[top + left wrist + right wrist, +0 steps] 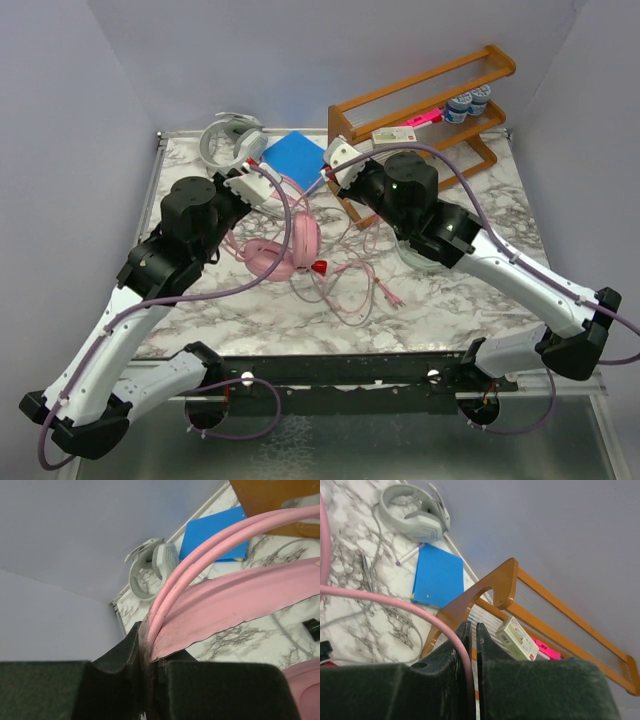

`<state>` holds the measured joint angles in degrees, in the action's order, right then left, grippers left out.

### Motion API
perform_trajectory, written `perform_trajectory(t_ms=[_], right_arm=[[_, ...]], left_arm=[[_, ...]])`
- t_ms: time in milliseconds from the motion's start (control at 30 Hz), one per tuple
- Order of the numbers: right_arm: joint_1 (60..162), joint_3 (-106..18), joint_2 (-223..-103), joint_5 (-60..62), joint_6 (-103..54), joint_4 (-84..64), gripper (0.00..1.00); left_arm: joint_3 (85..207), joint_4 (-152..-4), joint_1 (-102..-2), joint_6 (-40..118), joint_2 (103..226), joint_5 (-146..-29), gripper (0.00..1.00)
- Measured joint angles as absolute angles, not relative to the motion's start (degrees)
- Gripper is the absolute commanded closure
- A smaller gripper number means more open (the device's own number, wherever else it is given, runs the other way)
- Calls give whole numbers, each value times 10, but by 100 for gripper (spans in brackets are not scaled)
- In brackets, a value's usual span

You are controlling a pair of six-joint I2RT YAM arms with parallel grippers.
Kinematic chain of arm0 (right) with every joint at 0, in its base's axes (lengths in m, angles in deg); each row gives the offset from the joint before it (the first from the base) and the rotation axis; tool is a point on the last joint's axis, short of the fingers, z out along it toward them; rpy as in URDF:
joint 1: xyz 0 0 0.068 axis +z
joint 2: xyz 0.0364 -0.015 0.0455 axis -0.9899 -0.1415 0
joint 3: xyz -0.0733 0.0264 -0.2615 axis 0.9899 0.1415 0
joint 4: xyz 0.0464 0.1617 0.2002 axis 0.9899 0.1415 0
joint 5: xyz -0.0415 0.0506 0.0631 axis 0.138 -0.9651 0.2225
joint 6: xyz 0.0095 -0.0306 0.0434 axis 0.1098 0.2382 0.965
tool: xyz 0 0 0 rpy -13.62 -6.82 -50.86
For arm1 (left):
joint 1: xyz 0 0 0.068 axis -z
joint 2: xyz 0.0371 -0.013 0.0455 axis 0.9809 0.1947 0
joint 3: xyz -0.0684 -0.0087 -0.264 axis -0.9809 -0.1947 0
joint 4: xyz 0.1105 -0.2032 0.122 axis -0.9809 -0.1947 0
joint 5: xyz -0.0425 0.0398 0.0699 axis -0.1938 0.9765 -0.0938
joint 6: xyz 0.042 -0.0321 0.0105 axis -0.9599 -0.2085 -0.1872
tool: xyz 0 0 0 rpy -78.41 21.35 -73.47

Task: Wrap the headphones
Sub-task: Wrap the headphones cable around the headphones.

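Where the two arms meet over the far middle of the marble table [440, 310], the left gripper has the pink headphones' headband in its jaws and the right one a piece of the pink cable [210, 545]. The left gripper [148, 652] is clamped on the headband — two thin tubes of it run side by side out from between the black pads and rise away to the upper right. They cross above the broad pink band [235, 600], whose near edge lies just beside the pads. The right gripper [473, 630] has its fingers drawn nearly together on a single strand, which arcs in from the left and drops into the narrow slot between them.

From above, the pink headphones [272, 255] hang from the left gripper above the marble, between the two arms, just nearer than both grippers. The rest of the cable lies in loose loops on the table to their right. A small red-and-black object [320, 267] shows beside the right-hand cup.

The silver-grey headphones [228, 138] lie in the far left corner, apart from either gripper — a blue pad [296, 155] lies just beside them. A wooden rack [425, 95] stands at the far right with a small box [516, 637] on its shelf.
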<state>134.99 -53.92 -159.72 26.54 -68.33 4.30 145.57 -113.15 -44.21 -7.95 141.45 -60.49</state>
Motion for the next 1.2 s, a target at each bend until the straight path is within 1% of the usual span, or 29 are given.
perform_trajectory(t_ms=[100,233,333,400,467,867,1067,1200], right_arm=[[1341,-494,-1593,262,-686,5,87],[1298,-437,-1579,232,-665,-42,87],[1259,-401,-1565,194,-638,-81,84],[1238,-382,-1555,164,-617,-101,79],[1222,-365,-1548,136,-594,-129,77],[1176,-213,-1536,-51,-452,-330,78],[1170,-183,-1541,-134,-387,-429,81],[1167,-173,-1566,-191,-341,-493,83]], left_arm=[[1485,-1150,-442,-55,1417,-632,100],[1525,-1163,-442,-23,1423,-662,100],[1540,-1164,-442,3,1423,-690,100],[1546,-1166,-442,18,1423,-709,100],[1554,-1168,-442,34,1424,-725,100],[1641,-1176,-442,187,1448,-833,100],[1700,-1171,-442,311,1480,-847,100],[1728,-1163,-442,386,1497,-846,100]])
